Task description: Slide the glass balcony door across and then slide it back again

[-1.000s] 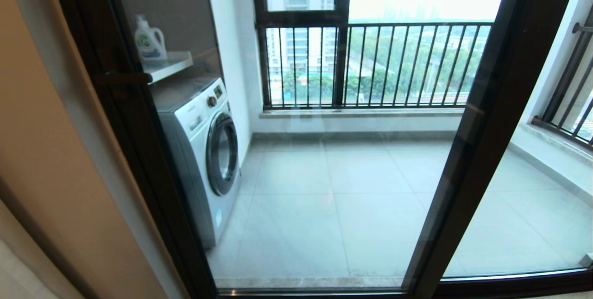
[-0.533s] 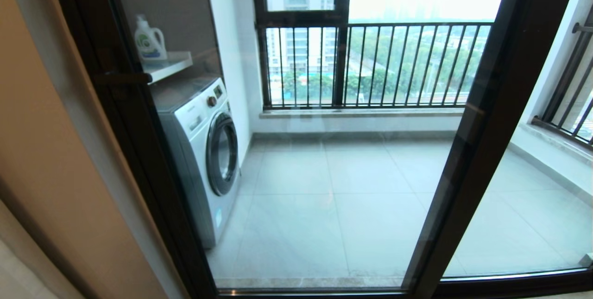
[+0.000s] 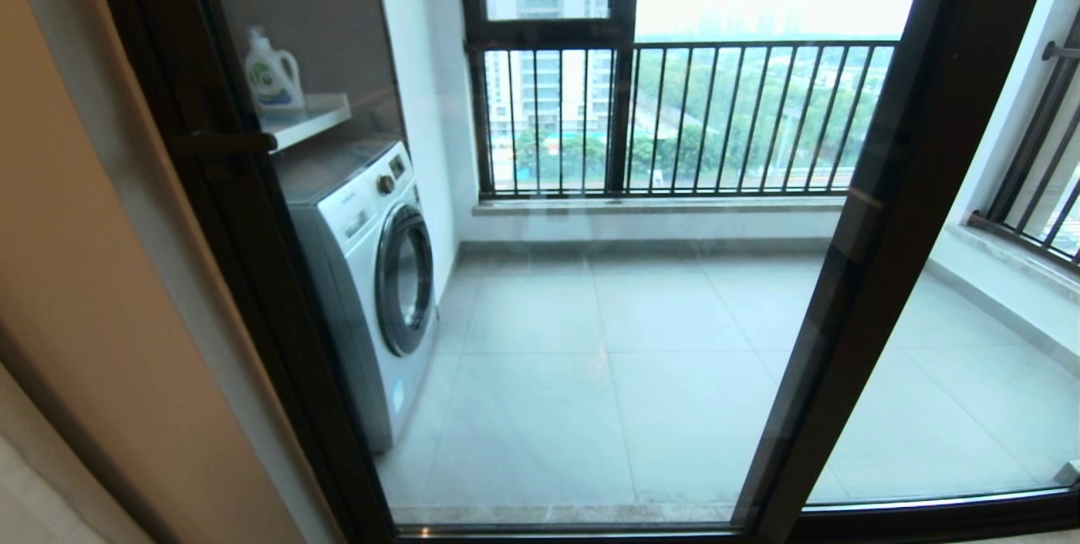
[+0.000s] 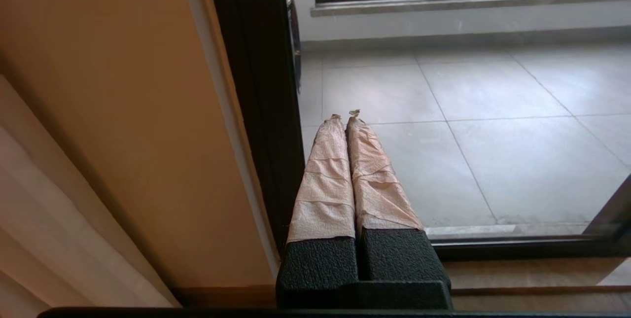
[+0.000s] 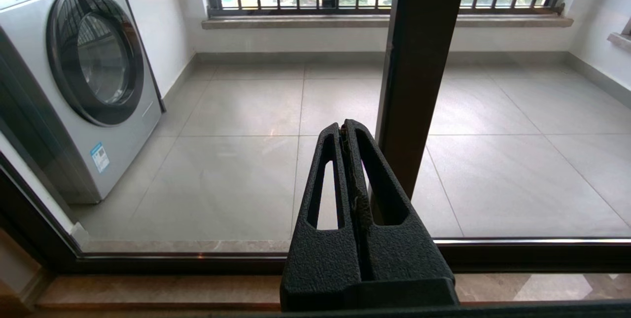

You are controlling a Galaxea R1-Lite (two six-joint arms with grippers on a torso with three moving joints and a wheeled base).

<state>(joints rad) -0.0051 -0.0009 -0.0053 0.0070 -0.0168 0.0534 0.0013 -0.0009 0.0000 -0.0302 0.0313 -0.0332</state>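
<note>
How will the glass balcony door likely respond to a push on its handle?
The glass balcony door is a full-height framed pane, so probably heavy and stiff. It likely glides sideways along the floor track. The bar handle protrudes, offering purchase.

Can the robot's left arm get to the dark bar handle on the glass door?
Probably yes. The left gripper, fingers pressed together, sits low beside the dark-framed glass balcony door. The dark bar handle sticks out higher on the left upright, and nothing visible blocks the way up.
</note>
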